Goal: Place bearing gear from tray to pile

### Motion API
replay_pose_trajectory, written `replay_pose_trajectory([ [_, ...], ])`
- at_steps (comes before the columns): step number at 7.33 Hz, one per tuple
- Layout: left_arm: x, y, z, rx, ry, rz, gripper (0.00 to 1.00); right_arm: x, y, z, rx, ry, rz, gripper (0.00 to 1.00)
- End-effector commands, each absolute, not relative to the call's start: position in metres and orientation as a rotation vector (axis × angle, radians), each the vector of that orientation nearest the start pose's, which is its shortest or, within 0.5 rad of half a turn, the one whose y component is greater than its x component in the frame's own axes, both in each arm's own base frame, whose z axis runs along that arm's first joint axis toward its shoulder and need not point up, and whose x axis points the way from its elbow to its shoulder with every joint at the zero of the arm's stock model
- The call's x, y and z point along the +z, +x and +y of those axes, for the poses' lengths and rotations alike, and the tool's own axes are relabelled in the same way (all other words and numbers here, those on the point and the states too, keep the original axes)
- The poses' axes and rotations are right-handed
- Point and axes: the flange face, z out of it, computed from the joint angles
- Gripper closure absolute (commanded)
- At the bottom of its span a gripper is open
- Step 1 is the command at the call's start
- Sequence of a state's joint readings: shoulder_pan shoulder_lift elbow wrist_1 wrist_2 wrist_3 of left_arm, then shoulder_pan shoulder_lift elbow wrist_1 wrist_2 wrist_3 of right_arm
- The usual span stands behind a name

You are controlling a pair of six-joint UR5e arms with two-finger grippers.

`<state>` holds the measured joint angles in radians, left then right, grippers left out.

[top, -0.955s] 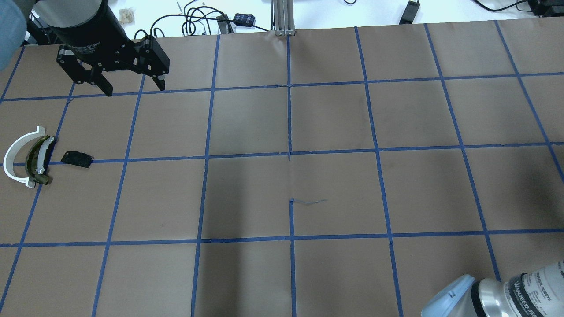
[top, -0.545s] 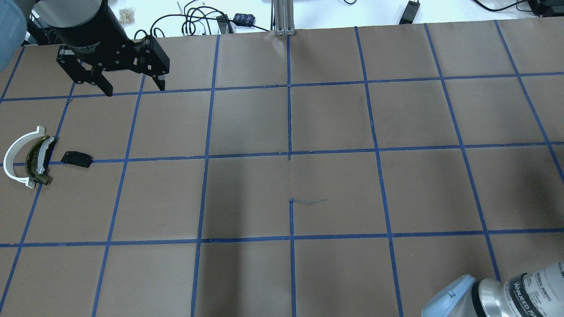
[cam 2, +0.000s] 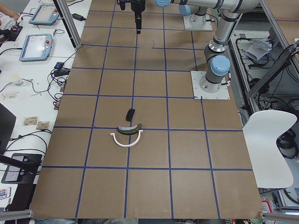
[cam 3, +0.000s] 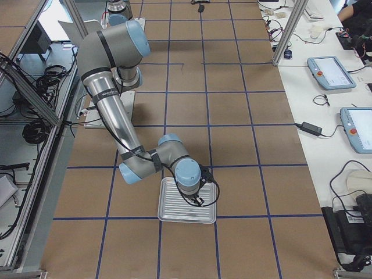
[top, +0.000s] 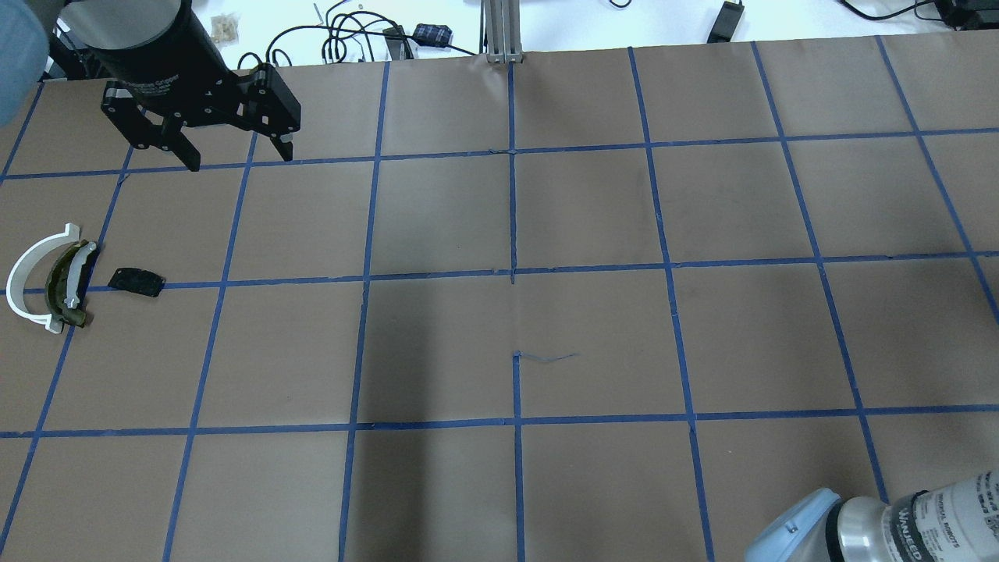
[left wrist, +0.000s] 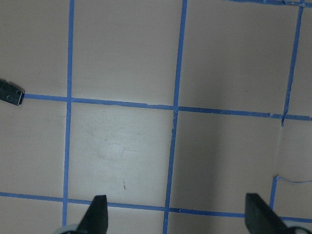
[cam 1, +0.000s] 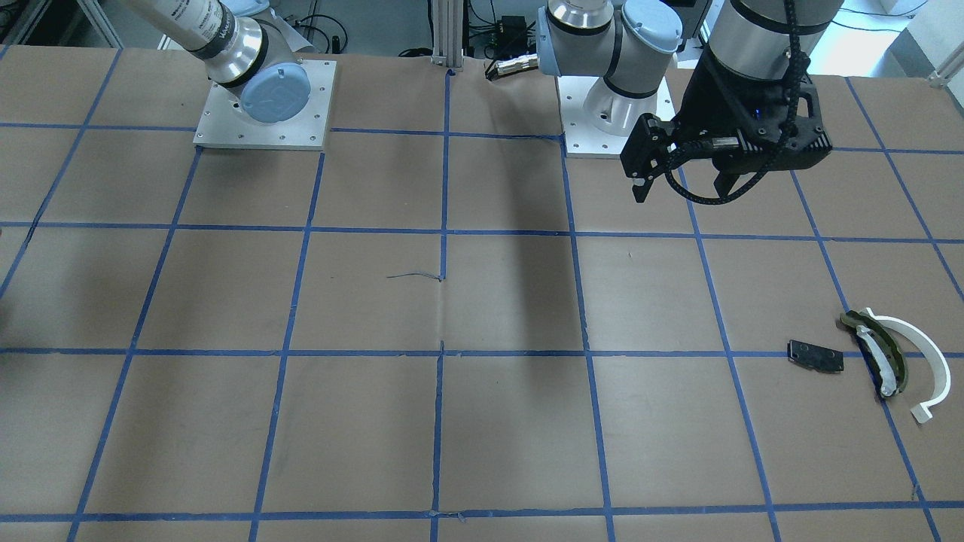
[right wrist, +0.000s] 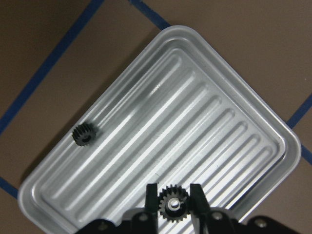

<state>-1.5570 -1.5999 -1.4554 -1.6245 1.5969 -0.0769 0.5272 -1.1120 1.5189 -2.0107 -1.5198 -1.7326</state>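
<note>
In the right wrist view, the right claw (right wrist: 173,195) sits at 6 o'clock, pinching the bearing gear (right wrist: 173,205) over the ribbed metal tray (right wrist: 229,63). The bearing gear is black and toothed, with a pale hub around a centre bore. A smaller black gear (right wrist: 85,135) lies in the tray at 10 o'clock of it, near the rim. In the overhead view, the pile lies near the 9 o'clock edge of the surface (top: 593,343): a white arc (top: 27,281), an olive-green and white piece (top: 62,285) nested inside its curve, and a black plate (top: 136,281) just beside them at 3 o'clock. Taped grid squares stretch from the plate toward 3 o'clock. The left claw (top: 234,160) hangs spread at 11 o'clock, well apart from the pile.
</note>
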Motion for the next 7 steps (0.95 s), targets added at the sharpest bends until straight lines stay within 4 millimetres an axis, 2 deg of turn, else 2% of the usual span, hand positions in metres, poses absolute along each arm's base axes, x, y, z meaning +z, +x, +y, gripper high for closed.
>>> replay_pose_trajectory([
  [1,0.525,-0.124,-0.508,-0.051,-0.142,3.113,0.0,0.382,-0.402,-0.464,-0.051,-0.893,2.969,1.0],
  [2,0.525,-0.124,-0.508,-0.054,-0.142,3.113,0.0,0.429,-0.335,-0.473,-0.037,-0.794,2.985,1.0],
  [3,0.525,-0.124,-0.507,-0.054,-0.142,3.113,0.0,0.466,-0.247,-0.49,-0.022,-0.723,3.004,1.0],
  [4,0.525,-0.124,-0.507,-0.054,-0.142,3.113,0.0,0.482,-0.156,-0.515,-0.019,-0.668,3.027,1.0],
  [5,0.525,-0.124,-0.507,-0.054,-0.142,3.113,0.0,0.49,-0.077,-0.528,-0.024,-0.537,3.059,1.0],
  [6,0.526,-0.124,-0.507,-0.056,-0.142,3.113,0.0,0.491,0.011,-0.534,-0.03,-0.392,3.07,1.0],
  [7,0.526,-0.124,-0.507,-0.059,-0.142,3.113,0.0,0.478,0.101,-0.535,-0.008,-0.291,3.088,1.0],
])
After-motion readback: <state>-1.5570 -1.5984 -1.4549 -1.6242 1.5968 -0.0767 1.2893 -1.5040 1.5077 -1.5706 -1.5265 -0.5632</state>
